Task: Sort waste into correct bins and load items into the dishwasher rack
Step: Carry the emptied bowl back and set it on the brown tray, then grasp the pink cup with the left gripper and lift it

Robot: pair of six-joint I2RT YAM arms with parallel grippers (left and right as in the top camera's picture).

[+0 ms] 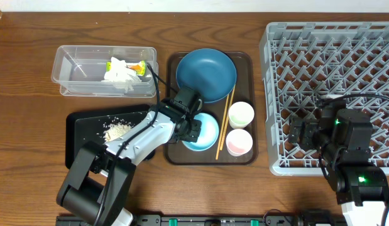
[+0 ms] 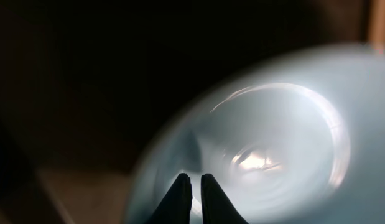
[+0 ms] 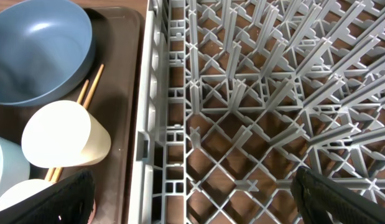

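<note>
My left gripper is at the left rim of the light-blue bowl on the brown tray. In the left wrist view its fingers are pressed nearly together on the bowl, a thin gap between them. The dark-blue plate, two white cups and chopsticks lie on the same tray. My right gripper is wide open and empty over the left front of the grey rack. Tissues and the wrapper are in the clear tub. Rice scraps lie on the black tray.
The brown serving tray sits between the black tray and the rack. The right wrist view shows the rack's left wall, with the plate, a cup and chopsticks just beyond it.
</note>
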